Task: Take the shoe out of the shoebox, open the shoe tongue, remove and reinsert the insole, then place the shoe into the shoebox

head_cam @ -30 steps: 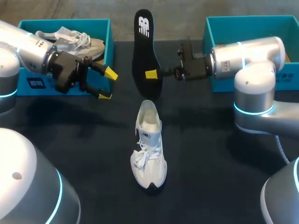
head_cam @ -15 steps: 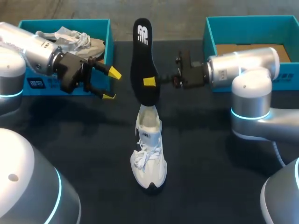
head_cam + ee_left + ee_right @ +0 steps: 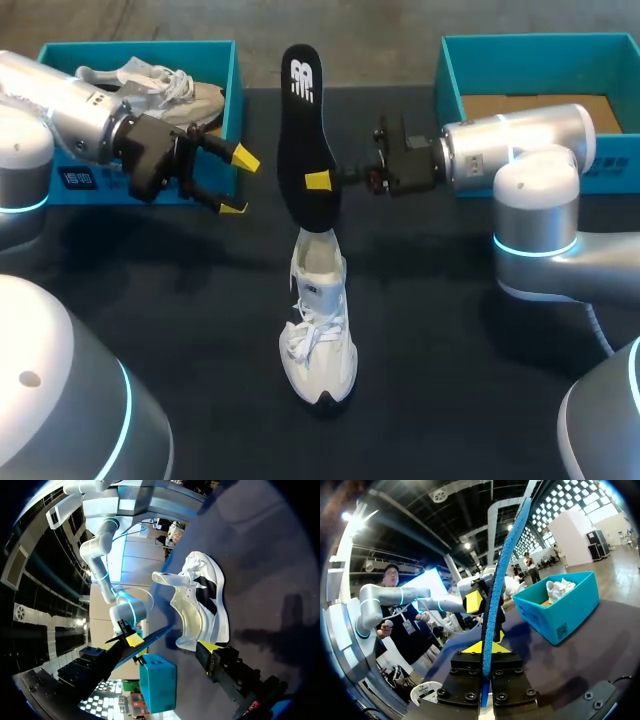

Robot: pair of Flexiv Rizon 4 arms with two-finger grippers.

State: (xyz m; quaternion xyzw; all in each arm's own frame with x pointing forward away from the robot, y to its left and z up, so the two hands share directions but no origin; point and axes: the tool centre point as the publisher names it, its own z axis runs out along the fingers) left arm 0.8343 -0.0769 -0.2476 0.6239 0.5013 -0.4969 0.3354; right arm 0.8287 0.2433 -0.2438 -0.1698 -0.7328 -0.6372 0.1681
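A white shoe [image 3: 318, 320] stands on the black table, toe toward the near edge; the left wrist view shows it [image 3: 202, 605] lying ahead of the fingers. My right gripper [image 3: 322, 180] is shut on the black insole [image 3: 303, 130], which stands on end and slightly tilted, its lower end at the shoe's heel opening. In the right wrist view the insole [image 3: 502, 580] runs edge-on, blue side showing, out of that gripper [image 3: 486, 647]. My left gripper [image 3: 238, 182] hangs open and empty to the left of the insole, in front of the left shoebox [image 3: 236, 110].
The left teal shoebox holds a second pale shoe [image 3: 160, 85]. Another teal shoebox [image 3: 450, 120] stands at the back right, behind my right arm. The insole [image 3: 150, 640] stands to the right of the left gripper [image 3: 160, 650].
The right gripper has carried the insole left and down, so its lower end has come from above the table to the shoe's heel opening. The left arm has shifted slightly.
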